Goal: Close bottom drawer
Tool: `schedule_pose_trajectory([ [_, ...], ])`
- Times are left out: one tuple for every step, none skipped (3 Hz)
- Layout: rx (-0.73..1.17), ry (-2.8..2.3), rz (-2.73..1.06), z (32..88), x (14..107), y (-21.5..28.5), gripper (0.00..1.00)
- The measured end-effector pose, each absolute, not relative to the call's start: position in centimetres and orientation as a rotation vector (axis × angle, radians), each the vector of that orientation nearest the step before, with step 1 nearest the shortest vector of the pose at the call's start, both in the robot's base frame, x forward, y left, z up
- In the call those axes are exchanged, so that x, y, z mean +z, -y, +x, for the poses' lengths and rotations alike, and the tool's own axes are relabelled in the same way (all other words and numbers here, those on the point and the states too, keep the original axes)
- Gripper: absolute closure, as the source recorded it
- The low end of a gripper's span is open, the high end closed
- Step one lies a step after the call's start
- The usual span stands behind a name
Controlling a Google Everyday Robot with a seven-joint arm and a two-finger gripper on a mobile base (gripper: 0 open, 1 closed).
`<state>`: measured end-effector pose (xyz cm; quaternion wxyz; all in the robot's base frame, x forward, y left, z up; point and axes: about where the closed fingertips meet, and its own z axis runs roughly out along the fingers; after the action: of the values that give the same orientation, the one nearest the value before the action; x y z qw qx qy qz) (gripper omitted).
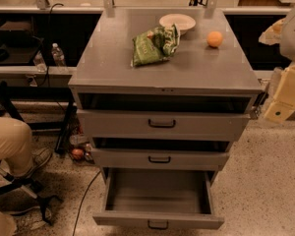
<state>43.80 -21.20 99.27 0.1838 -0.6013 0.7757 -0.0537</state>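
The grey metal cabinet (162, 70) stands in the middle of the view with three stacked drawers. The bottom drawer (158, 220) is pulled far out towards me, and its inside is bare. Its small black loop handle (158, 224) sits at the centre of the front, near the lower edge of the view. The middle drawer (160, 159) and the upper drawer (162, 124) stick out only a little. My gripper (284, 95), pale cream parts on the arm, is at the right edge beside the cabinet's top right corner. It is well above and to the right of the bottom drawer and touches nothing.
On the cabinet top lie a green chip bag (155, 44), a white bowl (177, 22) and an orange (215, 39). A seated person's leg (10, 141) and shoe are at the left. A black cable (83, 200) runs over the floor beside the drawer. Water bottles (58, 55) stand on a shelf at the back left.
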Motion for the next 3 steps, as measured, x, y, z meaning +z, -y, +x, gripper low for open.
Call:
schedule_pose_trajectory([
  [-0.152,-2.187,-1.696,43.8,99.3,21.2,0.00],
  [-0.123,-2.198,-1.695,43.9,98.5,21.1,0.00],
  [-0.018,-2.272,-1.700,43.7,94.3,20.8,0.00],
])
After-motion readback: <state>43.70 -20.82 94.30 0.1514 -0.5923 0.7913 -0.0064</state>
